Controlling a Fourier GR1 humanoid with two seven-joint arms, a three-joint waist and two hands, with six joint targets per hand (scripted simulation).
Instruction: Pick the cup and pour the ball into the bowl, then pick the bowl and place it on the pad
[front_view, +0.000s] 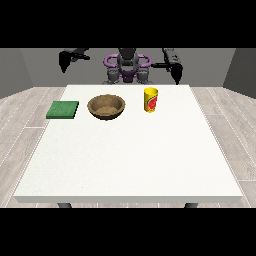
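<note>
The cup (151, 100), yellow with a red mark on its side, stands upright on the white bench (130, 160), its long axis vertical and its mouth facing up; the ball named in the task cannot be made out inside it. It sits toward the far edge of the bench, right of centre in the front view. The brown bowl (106, 107) rests near it on the view's left, apart from it, and the green pad (63, 109) lies flat farther to the view's left, beside the bowl but not touching it. The robot hand at the view's right (177, 73) is the nearer one to the cup: it hangs raised behind the bench's far edge, and the cup lies from it toward the camera, lower and slightly to the view's left. The robot hand at the view's left (63, 62) is also raised, well apart from the cup, behind the pad's side of the bench. Both arms are spread out sideways from the shoulders with the hands pointing down. Neither hand touches anything; whether their fingers are apart or together cannot be told. By this layout, the reach for the cup would fall to the hand at the view's right.
</note>
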